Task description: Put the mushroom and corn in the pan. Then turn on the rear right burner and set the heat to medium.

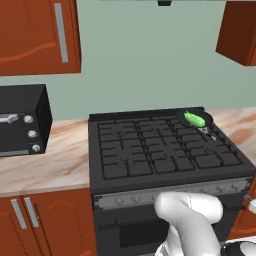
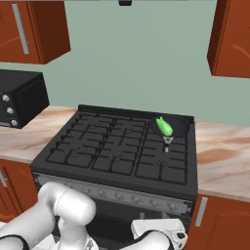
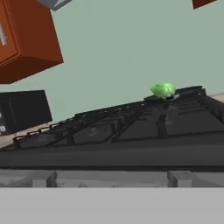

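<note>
corn lying in the pan at the stove's rear right corner, over the rear right burner, long axis running front to back, pan handle toward the front edge; no mushroom visible; hand low before the front edge, knobs probably next; gripper opening cannot be told

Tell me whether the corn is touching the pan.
Touching. In the right base view the corn lies inside the pan, resting on its black floor with no gap under it; the left base view shows the same.
</note>
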